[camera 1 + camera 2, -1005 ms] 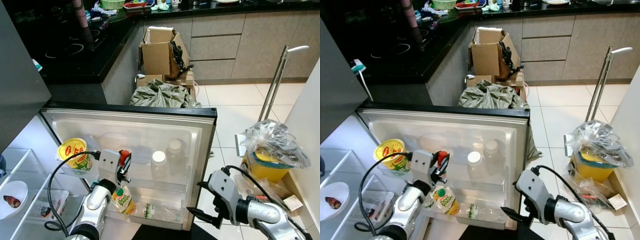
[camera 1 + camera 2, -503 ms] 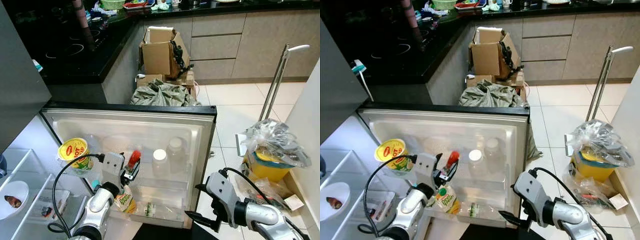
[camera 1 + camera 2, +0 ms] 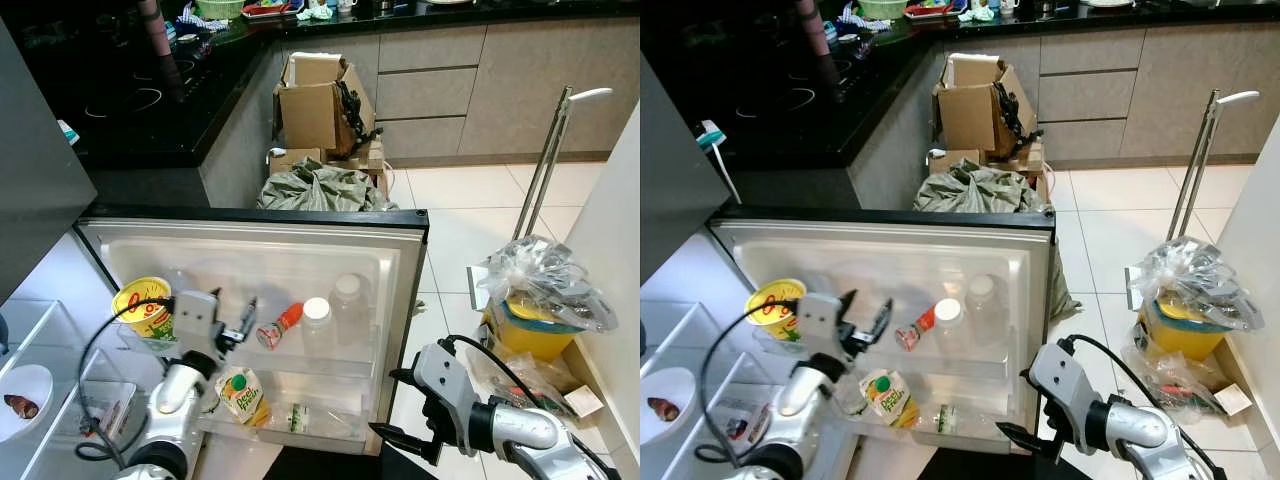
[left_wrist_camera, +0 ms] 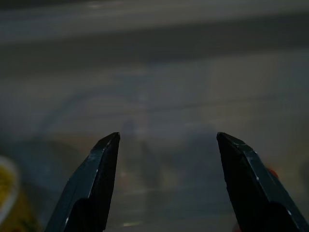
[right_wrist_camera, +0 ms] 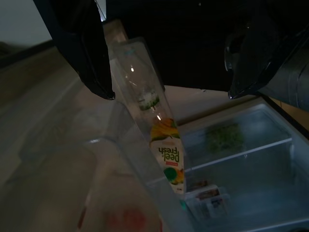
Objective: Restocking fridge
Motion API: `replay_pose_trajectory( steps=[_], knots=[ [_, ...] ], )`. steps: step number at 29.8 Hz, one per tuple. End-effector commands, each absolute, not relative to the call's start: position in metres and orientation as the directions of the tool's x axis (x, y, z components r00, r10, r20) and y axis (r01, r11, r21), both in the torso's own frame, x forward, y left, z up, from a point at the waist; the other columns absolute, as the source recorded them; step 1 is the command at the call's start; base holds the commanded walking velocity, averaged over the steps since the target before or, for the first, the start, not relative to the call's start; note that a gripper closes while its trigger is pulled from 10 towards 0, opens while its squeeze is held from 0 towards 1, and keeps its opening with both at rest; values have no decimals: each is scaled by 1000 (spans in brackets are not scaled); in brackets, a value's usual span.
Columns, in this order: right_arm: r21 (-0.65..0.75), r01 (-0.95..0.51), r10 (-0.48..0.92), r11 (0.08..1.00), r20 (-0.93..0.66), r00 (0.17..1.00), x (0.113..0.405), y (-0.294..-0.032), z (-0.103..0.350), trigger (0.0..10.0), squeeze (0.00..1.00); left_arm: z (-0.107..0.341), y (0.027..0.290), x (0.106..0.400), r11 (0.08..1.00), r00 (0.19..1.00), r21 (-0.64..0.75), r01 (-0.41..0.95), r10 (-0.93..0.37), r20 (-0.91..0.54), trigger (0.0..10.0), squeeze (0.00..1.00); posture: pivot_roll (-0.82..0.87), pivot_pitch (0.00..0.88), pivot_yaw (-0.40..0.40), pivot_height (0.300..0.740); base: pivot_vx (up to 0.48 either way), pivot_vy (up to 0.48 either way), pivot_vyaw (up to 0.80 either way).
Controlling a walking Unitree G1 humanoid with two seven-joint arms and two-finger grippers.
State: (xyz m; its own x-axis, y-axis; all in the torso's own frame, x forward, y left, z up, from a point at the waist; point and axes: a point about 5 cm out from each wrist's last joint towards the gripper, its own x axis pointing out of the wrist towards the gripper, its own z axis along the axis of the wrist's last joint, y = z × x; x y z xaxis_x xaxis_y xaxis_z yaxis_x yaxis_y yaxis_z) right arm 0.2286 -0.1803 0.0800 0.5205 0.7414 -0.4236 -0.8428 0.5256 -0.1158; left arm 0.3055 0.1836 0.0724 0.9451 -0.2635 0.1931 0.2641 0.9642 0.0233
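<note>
Left gripper (image 3: 232, 322) — fingers spread, empty — sits just left of the red-capped bottle (image 3: 278, 326), which lies tilted in the door shelf (image 3: 340, 362), cap up-right. Right gripper (image 3: 408, 415) open, low, farther off.

eye views: bright, sharp | wrist views: dim, blurred | fridge interior glowing

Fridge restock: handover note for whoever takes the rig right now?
Left gripper: open, empty, at the fridge door's upper shelf.
Right gripper: open, empty, low by the door's outer edge.
Small red-capped bottle lies tilted on that shelf, beside two white-capped bottles and apart from the left fingers.
Juice carton sits in the lower door bin.
Left: move away from the bottle, probably.
</note>
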Motion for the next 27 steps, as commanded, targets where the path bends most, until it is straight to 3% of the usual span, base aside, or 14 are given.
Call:
replay_pose_trajectory(
  steps=[1, 15, 27],
  knots=[
    [-111, -851, 753, 513, -419, 508, 229, -177, 82, 10000, 0, 77, 196, 305, 971, 948, 30, 238, -239, 209, 10000, 0, -152, 56, 86, 740, 0, 0, 0],
    [-108, -859, 760, 501, -419, 496, 231, -178, 84, 10000, 0, 80, 220, 290, 952, 924, -26, 306, -290, 248, 10000, 0, -143, 55, 76, 740, 0, 0, 0],
    [-98, -869, 771, 485, -422, 477, 232, -176, 84, 10000, 0, 72, 268, 251, 917, 918, -140, 373, -342, 201, 10000, 0, -130, 55, 69, 740, 0, 0, 0]
  ],
)
